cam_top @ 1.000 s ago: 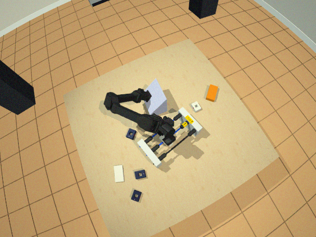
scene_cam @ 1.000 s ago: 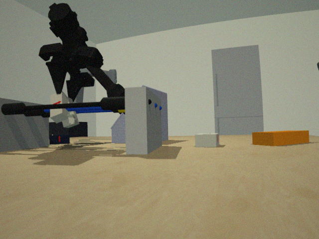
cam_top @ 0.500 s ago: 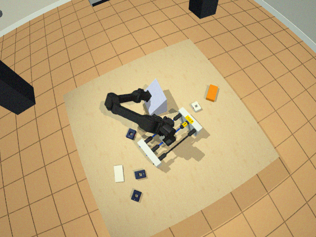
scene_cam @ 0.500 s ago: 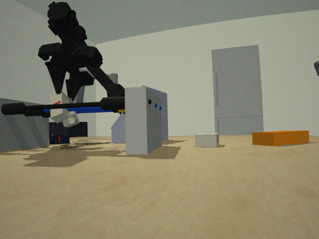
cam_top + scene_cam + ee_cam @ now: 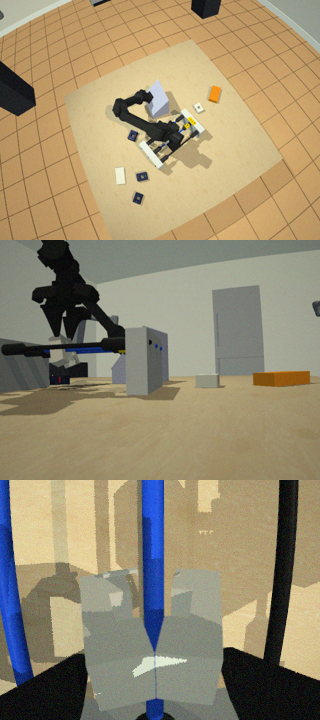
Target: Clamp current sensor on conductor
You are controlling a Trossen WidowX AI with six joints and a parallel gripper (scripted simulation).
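Note:
My gripper (image 5: pixel 63 337) (image 5: pixel 154 662) is shut on the light grey split-core sensor (image 5: pixel 58 353) (image 5: pixel 107 645), one finger on each side. The sensor hangs jaws down, and its halves still stand apart at the jaws. The middle blue conductor (image 5: pixel 181 130) (image 5: pixel 153 530) runs through the gap between the halves in the wrist view. That conductor carries a yellow tag (image 5: pixel 186 126) near the right end block (image 5: pixel 200 127) (image 5: pixel 136 361). A yellow label (image 5: pixel 191 120) sits on that block; its lettering is too small to read surely. The sensor's arrow is not visible.
A black conductor (image 5: pixel 182 142) (image 5: pixel 287 555) and another blue one (image 5: pixel 7 555) flank the sensor. The left end block (image 5: pixel 151 155) holds the other ends. A lilac wedge (image 5: pixel 157 99), an orange block (image 5: pixel 214 94), a white square part (image 5: pixel 198 107) and several dark square parts stand around.

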